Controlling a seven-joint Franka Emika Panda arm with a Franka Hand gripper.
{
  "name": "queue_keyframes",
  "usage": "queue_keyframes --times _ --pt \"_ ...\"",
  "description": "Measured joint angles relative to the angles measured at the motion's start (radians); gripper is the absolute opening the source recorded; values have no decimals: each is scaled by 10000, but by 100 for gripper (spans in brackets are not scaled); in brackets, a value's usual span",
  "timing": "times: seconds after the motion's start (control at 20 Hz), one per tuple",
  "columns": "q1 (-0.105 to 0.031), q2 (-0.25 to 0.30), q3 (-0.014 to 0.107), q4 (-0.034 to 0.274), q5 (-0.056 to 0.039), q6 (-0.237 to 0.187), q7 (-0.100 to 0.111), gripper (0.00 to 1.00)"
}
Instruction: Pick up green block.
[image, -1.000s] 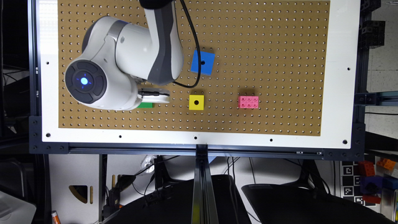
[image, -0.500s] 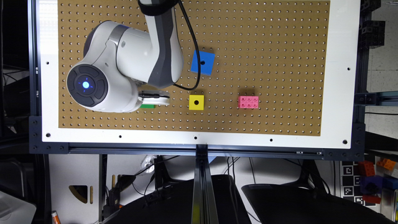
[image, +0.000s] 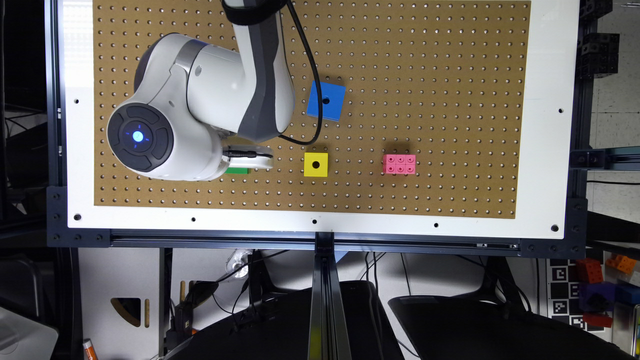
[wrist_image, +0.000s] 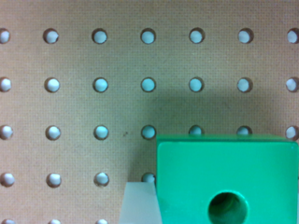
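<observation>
The green block (wrist_image: 224, 177), a bright green cube with a round dark hole in its top, sits on the brown pegboard (wrist_image: 93, 60). One pale fingertip (wrist_image: 139, 203) lies flush against its side, and the other side runs out of the picture. My gripper (wrist_image: 229, 205) is shut on the block. In the exterior view, only a green sliver of the block (image: 236, 170) peeks out beneath the gripper's white part (image: 247, 157), with the arm's big wrist housing covering the rest.
A yellow holed cube (image: 316, 164) lies just to the exterior view's right of the gripper. A pink studded brick (image: 399, 164) lies further right, and a blue holed block (image: 326, 100) sits above them. A white border (image: 320, 222) rims the pegboard.
The arm's wrist housing has barely moved in the exterior view. The green sliver stays under the gripper.
</observation>
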Motion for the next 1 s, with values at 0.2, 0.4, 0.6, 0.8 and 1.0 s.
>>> queue_keyframes --times 0.2,0.4,0.6,0.8,1.0 --pt "-3 -321 0 -2 0 -344 0 0" --pt "-3 -632 -1 -2 0 -715 0 0" --pt "-3 -1185 0 -3 0 -1263 0 0" --pt "-3 -1898 0 -2 0 -1960 0 0" --pt "-3 -2489 1 -4 0 -2547 0 0"
